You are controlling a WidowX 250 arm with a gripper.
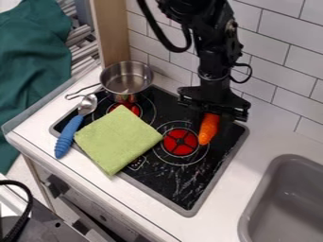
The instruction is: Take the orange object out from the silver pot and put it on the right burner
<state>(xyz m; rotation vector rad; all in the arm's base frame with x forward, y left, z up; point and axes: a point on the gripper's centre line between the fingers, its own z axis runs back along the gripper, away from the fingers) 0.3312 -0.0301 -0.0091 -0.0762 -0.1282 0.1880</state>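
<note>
Just right of the right burner (181,142), the bumpy, tapering orange object (208,128) is lying slantwise, its tip pointing toward the viewer. Directly above its far end, the black gripper (213,111) is hanging; whether it is clamping the object, I cannot tell. Left of that burner, a matte green cloth (118,140) is spreading flat, one corner nearly reaching the red disc. Farther back on the left, the shiny silver pot (126,81) is standing upright. Well to the right, a rounded grey sink rim (253,208) is curving.
</note>
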